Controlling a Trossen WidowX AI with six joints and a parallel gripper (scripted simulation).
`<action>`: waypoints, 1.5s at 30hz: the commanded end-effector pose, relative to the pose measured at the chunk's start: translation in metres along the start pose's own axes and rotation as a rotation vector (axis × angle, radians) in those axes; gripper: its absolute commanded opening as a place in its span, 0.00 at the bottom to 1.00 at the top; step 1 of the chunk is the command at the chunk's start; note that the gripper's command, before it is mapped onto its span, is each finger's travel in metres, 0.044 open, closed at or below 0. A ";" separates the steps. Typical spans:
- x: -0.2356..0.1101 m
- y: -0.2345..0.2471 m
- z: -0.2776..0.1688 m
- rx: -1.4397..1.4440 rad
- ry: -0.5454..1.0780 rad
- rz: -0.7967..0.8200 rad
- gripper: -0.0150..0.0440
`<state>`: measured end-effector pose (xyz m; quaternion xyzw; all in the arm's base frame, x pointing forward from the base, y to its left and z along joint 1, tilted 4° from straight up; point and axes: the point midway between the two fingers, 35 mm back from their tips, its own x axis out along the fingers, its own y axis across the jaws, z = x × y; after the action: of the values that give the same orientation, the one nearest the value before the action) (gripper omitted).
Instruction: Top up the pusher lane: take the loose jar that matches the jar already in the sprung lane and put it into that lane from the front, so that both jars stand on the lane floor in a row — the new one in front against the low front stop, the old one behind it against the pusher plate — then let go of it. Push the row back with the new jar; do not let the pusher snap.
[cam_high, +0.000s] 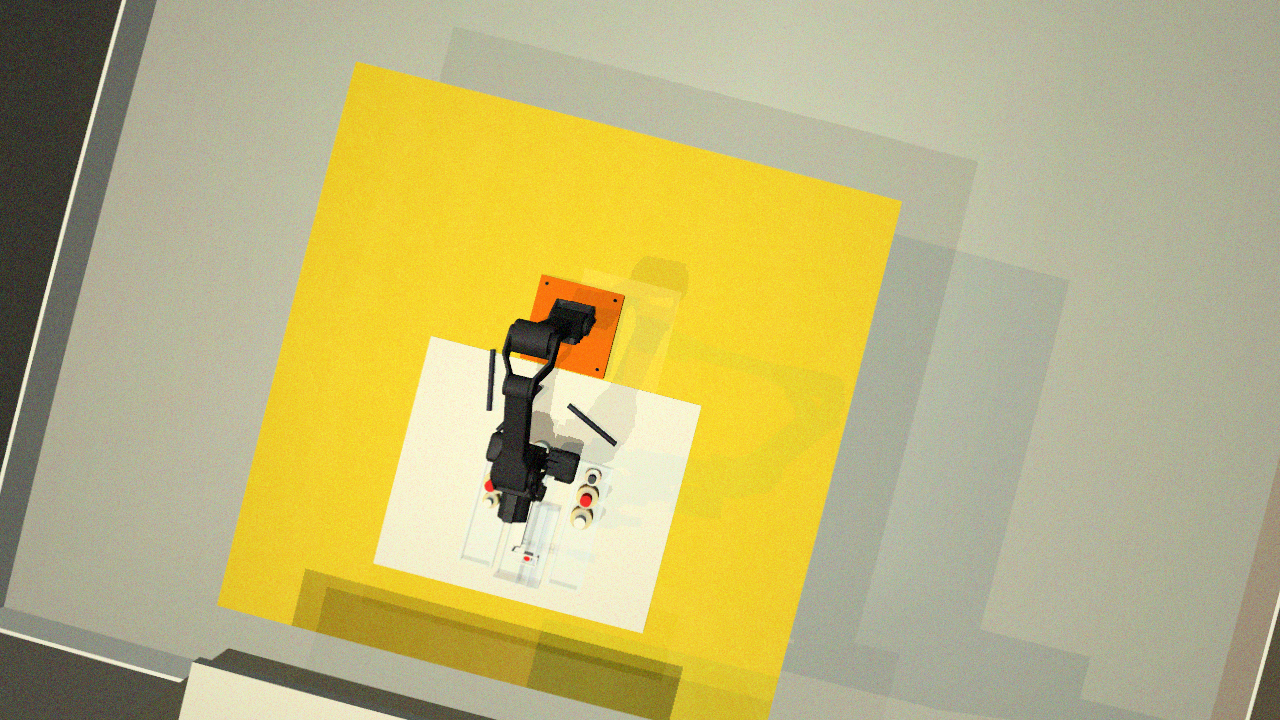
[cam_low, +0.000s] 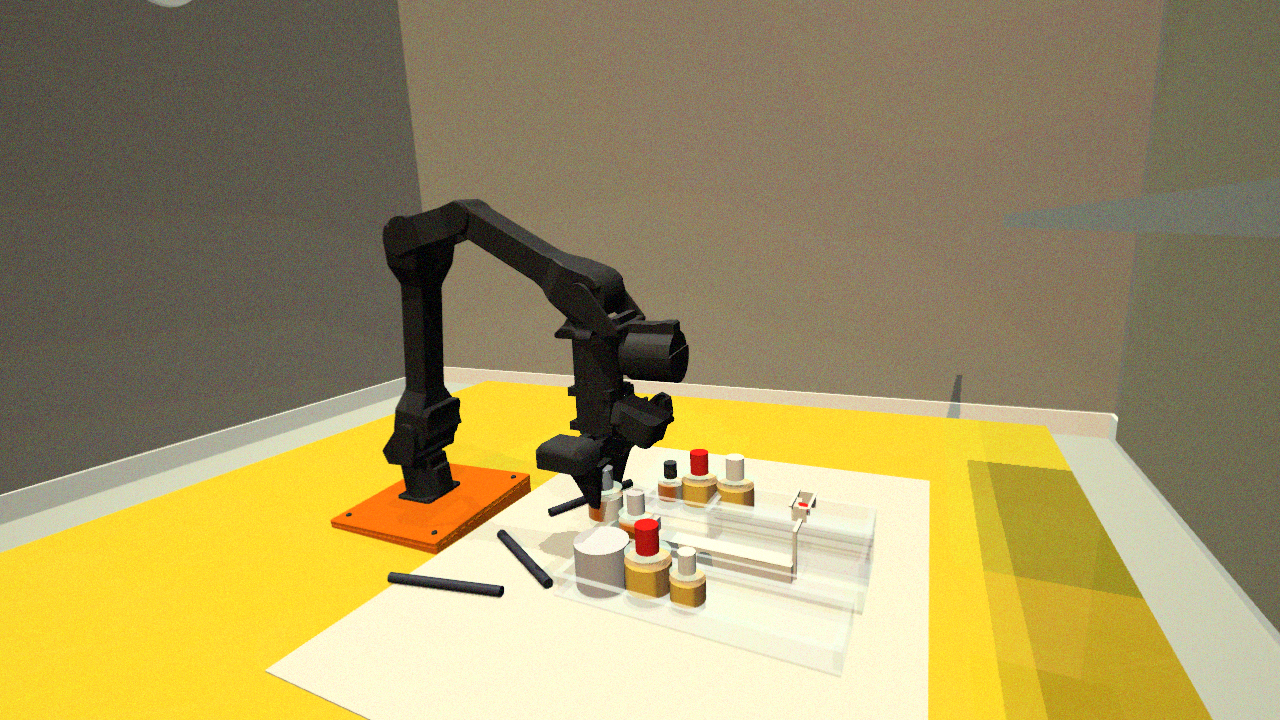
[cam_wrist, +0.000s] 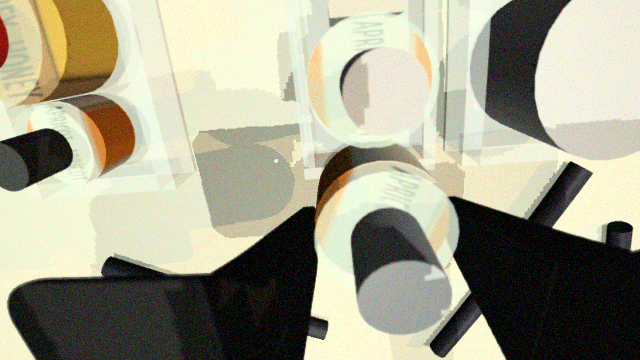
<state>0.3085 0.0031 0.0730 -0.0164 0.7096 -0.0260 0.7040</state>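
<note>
My gripper (cam_wrist: 378, 214) (cam_low: 605, 494) is shut on an apricot jar (cam_wrist: 395, 195) (cam_low: 607, 506) with a grey lid and holds it upright, just off the mat, at the front mouth of the middle lane (cam_low: 733, 553) of a clear rack. A matching apricot jar (cam_wrist: 372, 82) (cam_low: 634, 510) with a pale lid stands at the front end of that lane, right behind the held jar. The pusher's tail end with a red mark stands far back in the lane. From above, my arm hides both jars; the red mark (cam_high: 527, 557) shows.
The side lanes hold a large white cylinder (cam_low: 600, 559) (cam_wrist: 575, 75), red-lidded honey jars (cam_low: 646, 557) (cam_low: 699, 480) and small jars, one black-lidded (cam_low: 669, 480) (cam_wrist: 60, 150). Black rods (cam_low: 444, 584) (cam_low: 524, 557) (cam_high: 591, 424) lie on the white mat (cam_high: 429, 447). The orange base plate (cam_low: 465, 501) is behind.
</note>
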 end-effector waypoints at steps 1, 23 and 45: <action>0.001 0.000 0.007 -0.005 -0.014 -0.003 0.25; 0.002 0.000 0.015 -0.005 -0.015 -0.003 0.25; 0.003 0.000 0.023 -0.005 -0.015 -0.003 0.25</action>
<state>0.3242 0.0028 0.0718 -0.0164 0.7093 -0.0260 0.7043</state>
